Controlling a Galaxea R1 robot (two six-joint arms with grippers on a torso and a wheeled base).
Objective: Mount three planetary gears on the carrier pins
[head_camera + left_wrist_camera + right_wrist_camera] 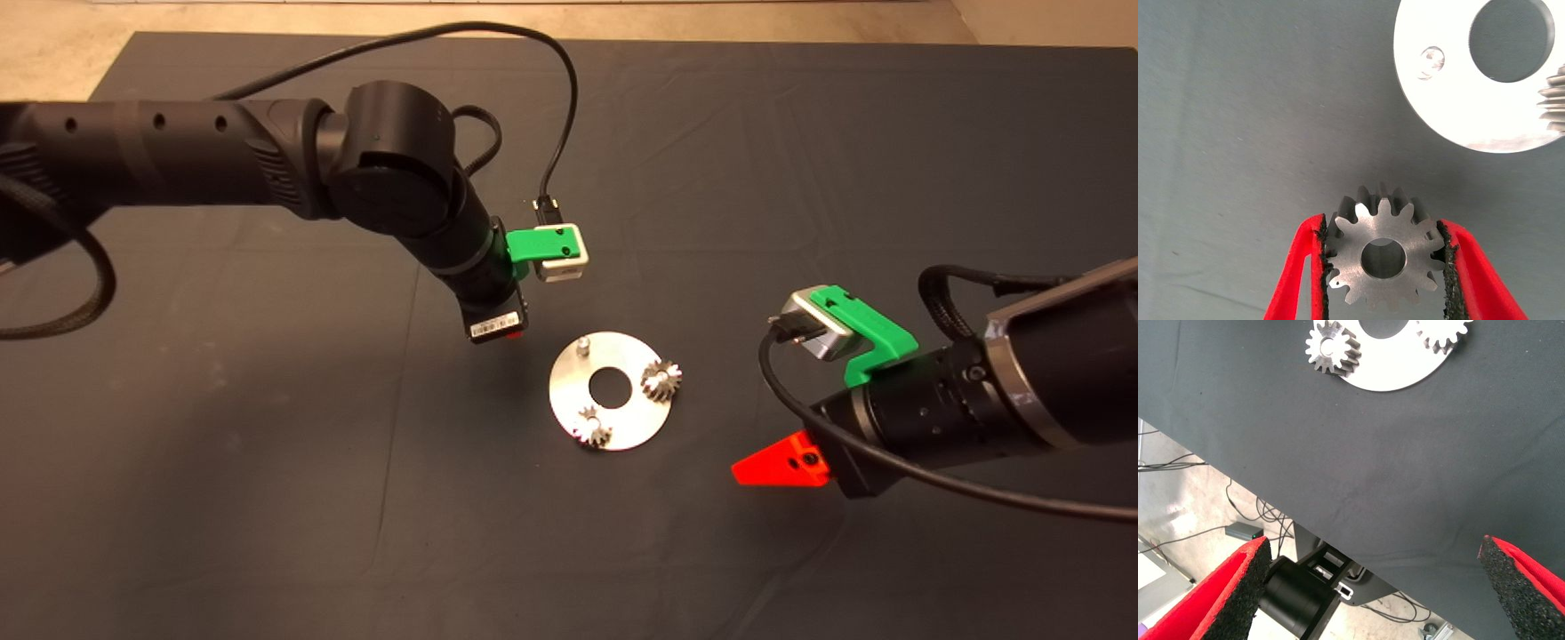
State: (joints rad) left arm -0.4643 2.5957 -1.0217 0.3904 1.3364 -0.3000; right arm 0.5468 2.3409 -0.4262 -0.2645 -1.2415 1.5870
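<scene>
Dark mat (267,498) covers the table; the disc sits near its middle.

Left arm reaches in over the mat's centre. Left gripper (1383,267) hangs just beside the disc's bare pin, off the disc's rim, over bare mat. Its red fingers (1305,267) are narrowed onto a third gear (1382,259), black pads pressing opposite teeth. That gear is held flat, bore axis pointing straight down at the mat, face toward the wrist camera. It is dull grey, machined face, round dark bore, teeth crisp and evenly spaced.

Right gripper (1371,587) waits toward the mat's right side, well apart from the disc, fingers spread wide with nothing between them; its wrist view takes in the mat's edge and floor cables beyond.

Disc (569,400): flat, round, bright silver, large centre hole, lying flat.

Two planetary gears (661,380) already seated on the disc, one at the rim facing the right arm, the other (593,429) at the rim nearer the mat's front edge; both upright on their bores.

One carrier pin (582,343) stands bare, a short silvery stud near the rim facing the left gripper.
</scene>
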